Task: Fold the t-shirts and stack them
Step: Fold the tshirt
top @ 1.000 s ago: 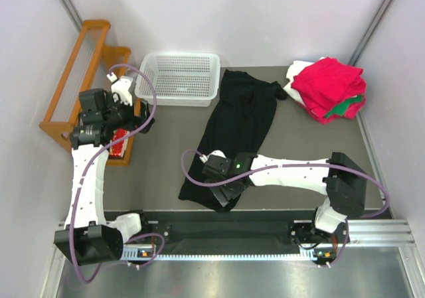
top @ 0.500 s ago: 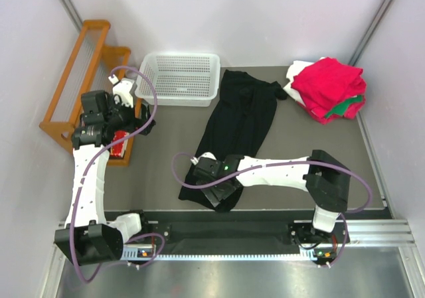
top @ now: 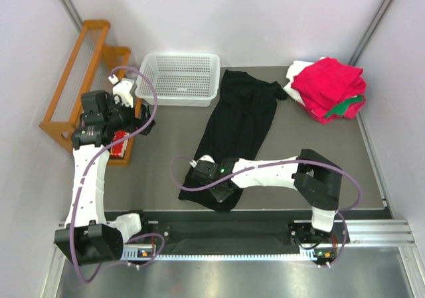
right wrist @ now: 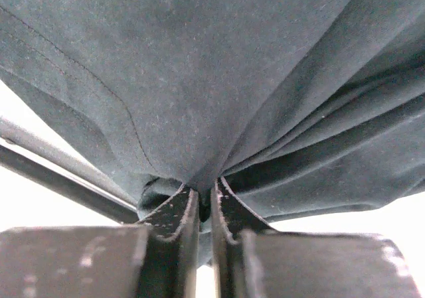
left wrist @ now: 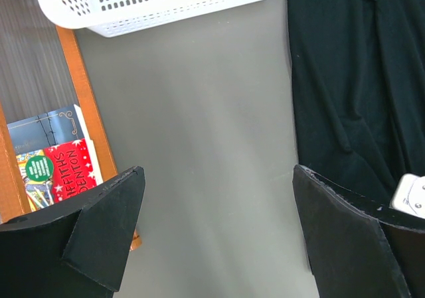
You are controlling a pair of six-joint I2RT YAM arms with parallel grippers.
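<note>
Blind spots first. From the top camera the right arm (top: 265,170) covers the near end of the black t-shirt (top: 242,119), so you can't see the right jaws there. The right wrist view settles it: the jaws are pressed together, pinching a bunched fold of the black cloth, fingers (right wrist: 174,222) almost touching. The shirt lies as a long strip from the far edge of the table (top: 166,158) toward the near edge, mid-width; hem and collar are hard to make out.

The left jaws are spread wide above the table's left side. That wrist view cuts the shirt off at the right and the basket (top: 178,79) at the top.

The pile sits in the far right corner: red shirt (top: 327,80) on top, a sliver of green shirt (top: 350,105), white shirt (top: 297,79) underneath. You can't count the layers.

Counts: one black t-shirt, one pile, one basket, one wooden rack (top: 72,79) at the left edge, and at least two books, one partly behind a finger.
</note>
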